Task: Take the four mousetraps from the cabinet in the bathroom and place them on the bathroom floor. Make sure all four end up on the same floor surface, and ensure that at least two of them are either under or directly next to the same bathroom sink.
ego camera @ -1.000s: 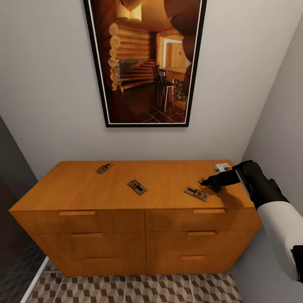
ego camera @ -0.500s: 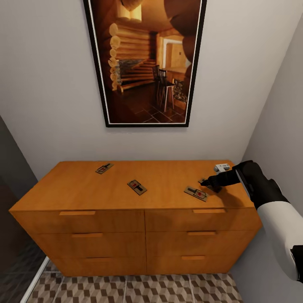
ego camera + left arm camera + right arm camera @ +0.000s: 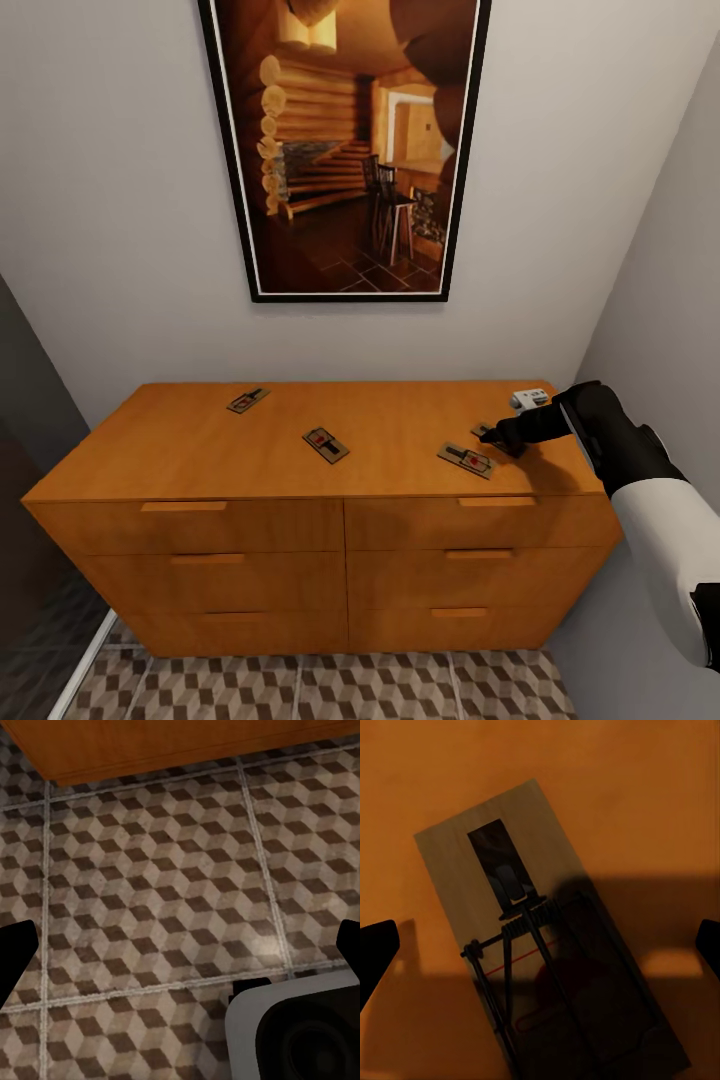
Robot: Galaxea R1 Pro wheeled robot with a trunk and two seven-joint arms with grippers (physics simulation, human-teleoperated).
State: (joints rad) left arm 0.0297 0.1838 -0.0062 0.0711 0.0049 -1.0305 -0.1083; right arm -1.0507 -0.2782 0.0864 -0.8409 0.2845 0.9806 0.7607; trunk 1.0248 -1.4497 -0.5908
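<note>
Several mousetraps lie on the flat top of the orange-brown cabinet [image 3: 200, 450]: one mousetrap [image 3: 248, 400] at the back left, one [image 3: 326, 444] near the middle, one [image 3: 467, 460] towards the front right. Just behind that one, a further mousetrap [image 3: 483, 431] peeks out from under my right gripper [image 3: 499, 438]. In the right wrist view this trap [image 3: 510, 892] lies flat on the wood, between the spread fingertips [image 3: 376, 949] of the open right gripper [image 3: 540, 949]. My left gripper [image 3: 180, 952] hangs open over the cube-patterned bathroom floor [image 3: 150, 892].
A small white object [image 3: 528, 399] sits at the cabinet's back right corner. A large framed picture [image 3: 345, 150] hangs on the wall behind. Walls close in on the right and left. The cabinet's lower edge [image 3: 172, 746] and part of my base [image 3: 300, 1027] show in the left wrist view.
My right gripper has edged very slightly to the right over the trap. The traps themselves have not moved.
</note>
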